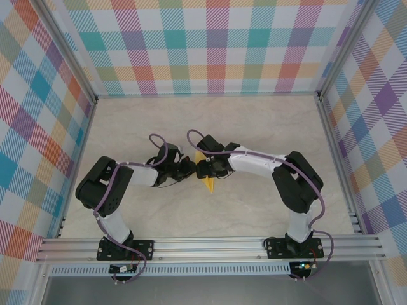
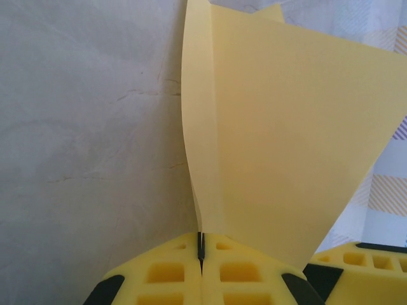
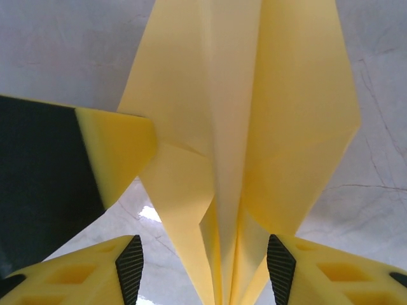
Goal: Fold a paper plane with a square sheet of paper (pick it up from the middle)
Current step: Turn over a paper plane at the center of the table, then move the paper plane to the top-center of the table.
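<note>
The yellow paper [image 1: 208, 183] is folded into a narrow, pointed plane shape and is held off the table mid-scene between both arms. My left gripper [image 1: 189, 169] is shut on it. In the left wrist view its jaws [image 2: 201, 244] pinch the paper's [image 2: 286, 140] lower crease edge, and the flaps rise above them. My right gripper [image 1: 203, 168] faces it from the right. Its jaws [image 3: 205, 267] stand open on either side of the paper's [image 3: 241, 95] folded layers. The left pad is clear of the paper, and a wing flap lies close to the right finger [image 3: 318, 267]. A left gripper finger [image 3: 111, 152] touches the paper's left side.
The beige marble-look table [image 1: 267, 127] is boxed in by plaid walls [image 1: 210, 44] on three sides. An aluminium rail [image 1: 210, 244] carrying both arm bases runs along the near edge. Purple cables loop over both arms.
</note>
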`<state>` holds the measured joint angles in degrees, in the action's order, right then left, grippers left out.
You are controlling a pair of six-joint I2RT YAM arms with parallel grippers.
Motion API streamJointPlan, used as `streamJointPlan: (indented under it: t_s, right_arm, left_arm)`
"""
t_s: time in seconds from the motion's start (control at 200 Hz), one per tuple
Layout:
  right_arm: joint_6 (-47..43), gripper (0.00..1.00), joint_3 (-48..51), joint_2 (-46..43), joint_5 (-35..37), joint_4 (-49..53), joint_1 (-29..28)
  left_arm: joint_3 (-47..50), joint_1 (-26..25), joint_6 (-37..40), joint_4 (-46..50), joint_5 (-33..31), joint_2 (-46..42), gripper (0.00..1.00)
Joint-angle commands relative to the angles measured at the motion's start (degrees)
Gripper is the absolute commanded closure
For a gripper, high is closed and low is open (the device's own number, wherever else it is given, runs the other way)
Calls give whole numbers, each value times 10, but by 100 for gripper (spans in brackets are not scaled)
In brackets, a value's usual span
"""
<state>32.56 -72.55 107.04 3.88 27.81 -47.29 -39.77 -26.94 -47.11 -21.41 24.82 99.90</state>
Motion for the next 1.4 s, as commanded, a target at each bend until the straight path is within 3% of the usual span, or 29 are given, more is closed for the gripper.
streamJointPlan:
  t_s: [0.0,0.11,0.38,0.495,0.95,1.395]
  right_arm:
    - [-1,43,-17,9,11,21,-3]
    - [-3,40,-21,11,23,25,-3]
    - [-13,43,-26,18,-2,19,-3]
    - [-21,36,-31,20,5,22,-3]
    - [-48,34,-52,40,28,37,-3]
    - [-13,51,-20,14,-19,32,-3]
  left_arm:
    - [8,7,1,-18,0,-12,100]
    - [7,7,2,-19,1,-10,100]
    - [6,7,2,-16,2,-9,100]
    - [5,7,0,-18,4,-7,100]
    - [5,7,4,-15,5,-5,100]
    - [4,7,1,-17,5,-7,100]
